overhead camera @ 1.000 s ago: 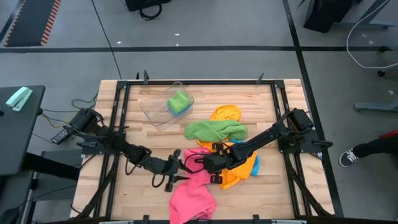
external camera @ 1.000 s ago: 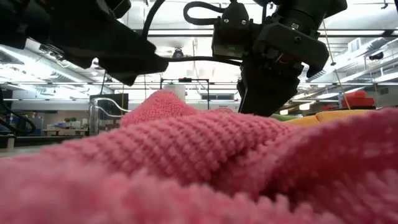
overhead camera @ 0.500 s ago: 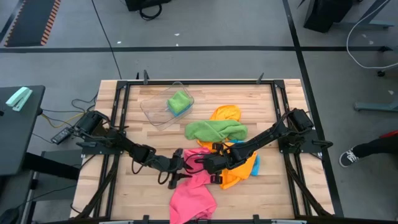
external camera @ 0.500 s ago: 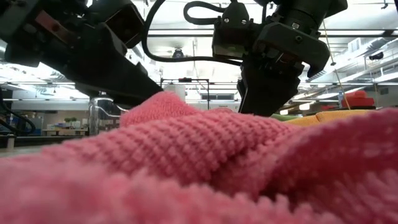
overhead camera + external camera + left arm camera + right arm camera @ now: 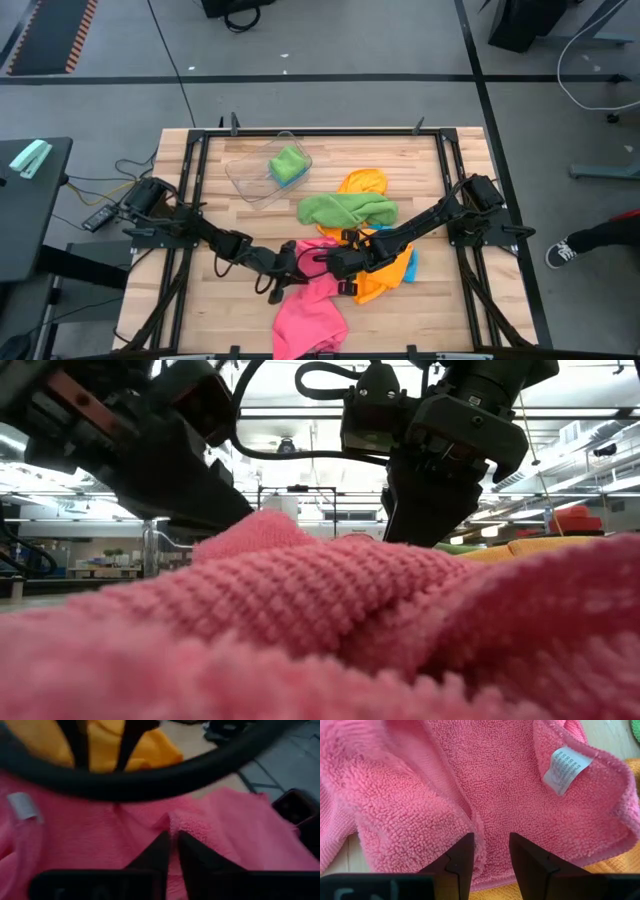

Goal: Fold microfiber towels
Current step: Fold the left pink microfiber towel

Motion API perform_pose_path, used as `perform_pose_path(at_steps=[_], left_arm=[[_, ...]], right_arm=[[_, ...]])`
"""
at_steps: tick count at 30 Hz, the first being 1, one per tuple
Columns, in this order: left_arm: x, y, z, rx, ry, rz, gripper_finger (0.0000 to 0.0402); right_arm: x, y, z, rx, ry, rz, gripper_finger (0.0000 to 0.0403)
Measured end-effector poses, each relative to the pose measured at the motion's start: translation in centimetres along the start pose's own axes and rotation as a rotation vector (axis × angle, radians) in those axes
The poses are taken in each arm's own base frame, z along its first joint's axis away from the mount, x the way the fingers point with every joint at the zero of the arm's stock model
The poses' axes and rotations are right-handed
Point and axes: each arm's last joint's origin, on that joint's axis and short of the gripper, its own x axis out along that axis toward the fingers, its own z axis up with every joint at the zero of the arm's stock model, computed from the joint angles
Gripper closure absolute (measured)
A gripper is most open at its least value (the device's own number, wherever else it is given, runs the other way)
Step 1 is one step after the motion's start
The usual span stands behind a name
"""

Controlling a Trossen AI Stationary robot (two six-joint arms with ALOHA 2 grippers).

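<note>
L gripper (image 5: 170,851) has just pinched shut on pink towel (image 5: 312,305) edge; R gripper (image 5: 490,851) is part open over the towel. Only L holds so far.

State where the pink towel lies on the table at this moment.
In the high view the pink towel lies at the table's near edge, middle, just below the orange towel, with both claws at its upper edge.
</note>
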Motion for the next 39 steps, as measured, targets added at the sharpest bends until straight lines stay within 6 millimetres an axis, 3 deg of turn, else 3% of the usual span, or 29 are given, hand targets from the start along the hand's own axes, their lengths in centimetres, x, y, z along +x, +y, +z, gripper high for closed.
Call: perform_pose_path(at_steps=[2, 10, 20, 26, 30, 36, 39], left_arm=[[0.0, 0.2, -0.2, 0.016, 0.020, 0.012, 0.0391], [-0.1, 1.2, -1.1, 0.108, 0.109, 0.170, 0.0395], [-0.2, 1.2, -1.7, 0.124, 0.165, 0.179, 0.0396], [-0.2, 1.1, -1.7, 0.119, 0.164, 0.178, 0.0381], [-0.2, 1.2, -1.8, 0.103, 0.174, 0.183, 0.0387], [-0.3, 1.2, -2.0, 0.095, 0.192, 0.189, 0.0393], [-0.3, 1.2, -2.0, 0.079, 0.195, 0.194, 0.0379]], right_arm=[[0.0, 0.0, 0.0, 0.000, 0.001, 0.000, 0.0270], [0.0, -0.2, -0.3, -0.004, 0.033, -0.029, 0.0270], [-0.6, -0.5, -0.3, -0.006, 0.058, -0.082, 0.0270], [-2.1, 0.2, 1.5, -0.015, -0.081, -0.028, 0.0270], [-2.4, 2.1, 2.8, -0.077, -0.267, 0.065, 0.0270], [-0.5, 4.5, 2.5, -0.107, -0.462, 0.175, 0.0270], [1.1, 4.9, 1.5, -0.096, -0.457, 0.178, 0.0270]])
